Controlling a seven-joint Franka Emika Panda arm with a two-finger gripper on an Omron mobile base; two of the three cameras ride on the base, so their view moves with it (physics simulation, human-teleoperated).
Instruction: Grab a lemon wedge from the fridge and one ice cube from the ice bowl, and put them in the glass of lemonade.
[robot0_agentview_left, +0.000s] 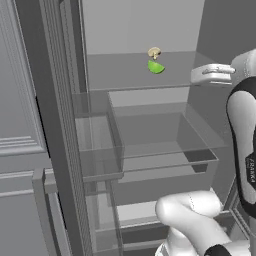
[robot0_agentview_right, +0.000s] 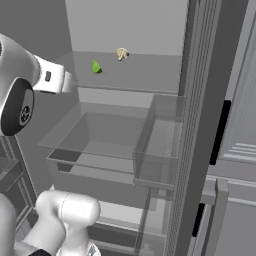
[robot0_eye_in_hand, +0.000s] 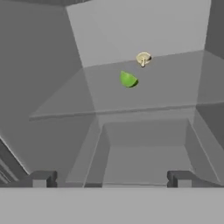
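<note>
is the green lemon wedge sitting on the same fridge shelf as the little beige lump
Yes, the lemon wedge lies just in front of the beige lump on one shelf.

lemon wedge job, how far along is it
Done: the tall dark grey fridge stands open. In hand: the open, empty gripper faces the tiny bright green lemon wedge on the shelf, beside a small beige lump. Left: grabbing the wedge, then everything after.

Lemon wedge (robot0_agentview_left: 156, 67) on fridge (robot0_agentview_left: 150, 100) upper shelf, frame top centre; mushroom-like lump (robot0_agentview_left: 154, 52) just behind it.
</note>
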